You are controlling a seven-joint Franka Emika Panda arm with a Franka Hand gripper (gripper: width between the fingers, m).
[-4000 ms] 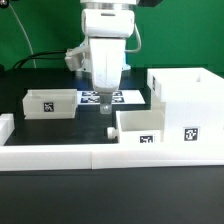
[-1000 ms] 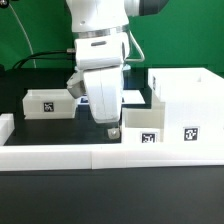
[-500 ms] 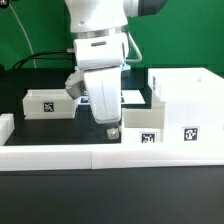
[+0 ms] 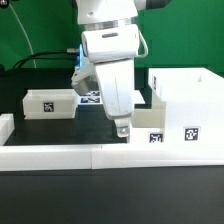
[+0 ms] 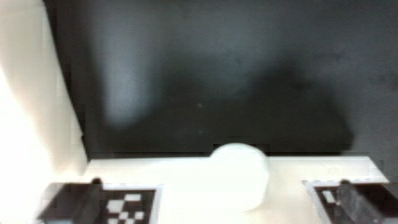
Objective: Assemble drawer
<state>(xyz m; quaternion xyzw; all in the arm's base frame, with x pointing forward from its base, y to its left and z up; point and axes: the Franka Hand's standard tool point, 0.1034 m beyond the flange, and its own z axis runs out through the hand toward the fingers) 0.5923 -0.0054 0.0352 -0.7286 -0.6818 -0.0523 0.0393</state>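
Progress is slight, by my reading: the near tray is only partly slid into the box, and the far tray still lies loose on the table. The claw [image 4: 122, 129] is low over the table, its tip at the wall of the near tray [image 4: 148, 131] on the side turned away from the box [image 4: 190, 95]. I cannot tell whether its fingers are apart or pressed on that wall, since the exterior view shows only one fingertip and the arm hides the rest. The wrist view is too blurred to settle it (a pale wall, a dark floor and bits of tags are all it gives).

The near tray sits upright, just beside the claw, between it and the box. It is partly inside the box. The far tray [image 4: 48, 104] stands well apart on the claw's other side, upright and untouched. The marker board [image 4: 89, 97] lies behind the claw, partly hidden by the arm. The border wall [image 4: 60, 153] runs along the table edge in front of it.

What is left is still a good deal. The near tray has to be pushed the rest of the way in, and the far one brought to the box's open face and slid in, the near one first, judging by where the claw is. The box may need bracing as well.
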